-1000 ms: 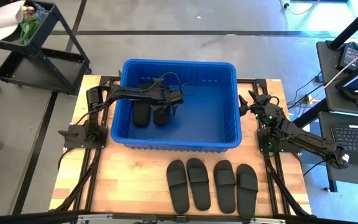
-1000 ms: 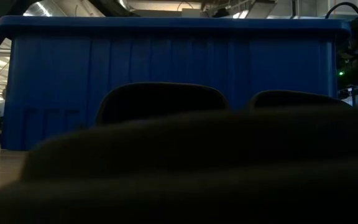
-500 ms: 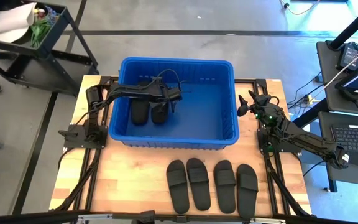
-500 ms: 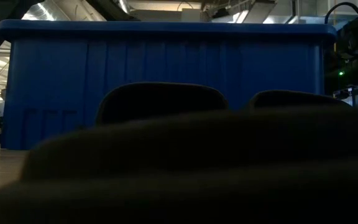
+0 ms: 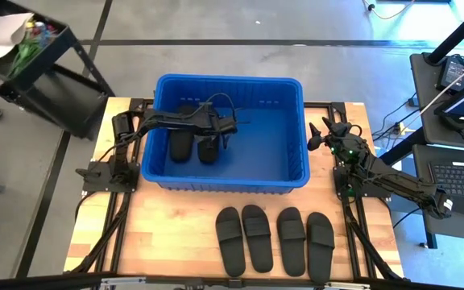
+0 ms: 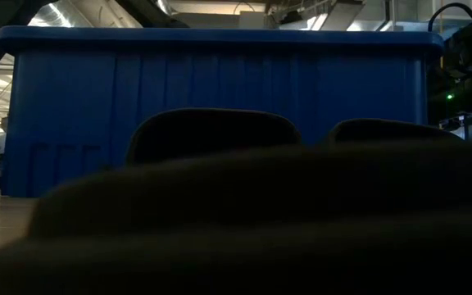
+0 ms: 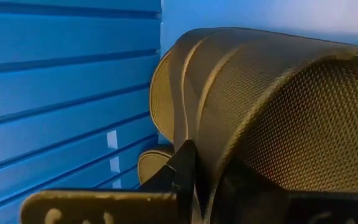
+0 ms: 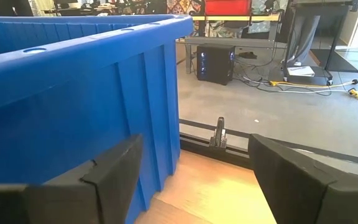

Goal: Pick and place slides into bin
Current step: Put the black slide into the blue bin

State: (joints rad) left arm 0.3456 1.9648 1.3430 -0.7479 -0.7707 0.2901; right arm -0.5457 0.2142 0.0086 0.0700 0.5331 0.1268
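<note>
Two slides [image 5: 193,143] in the bin [image 5: 296,173], four slides [image 5: 275,238] before it

No legible text, label, brand, number or sign appears on the bin [image 5: 229,83], the slides [image 5: 275,238], the table [image 5: 167,229] or the surrounding equipment.

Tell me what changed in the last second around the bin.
The bin slid slightly leftward, and the left gripper, shut inside it over the two binned slides, stayed where it was. The cart shifted. Four table slides and the open right gripper stayed put.
</note>
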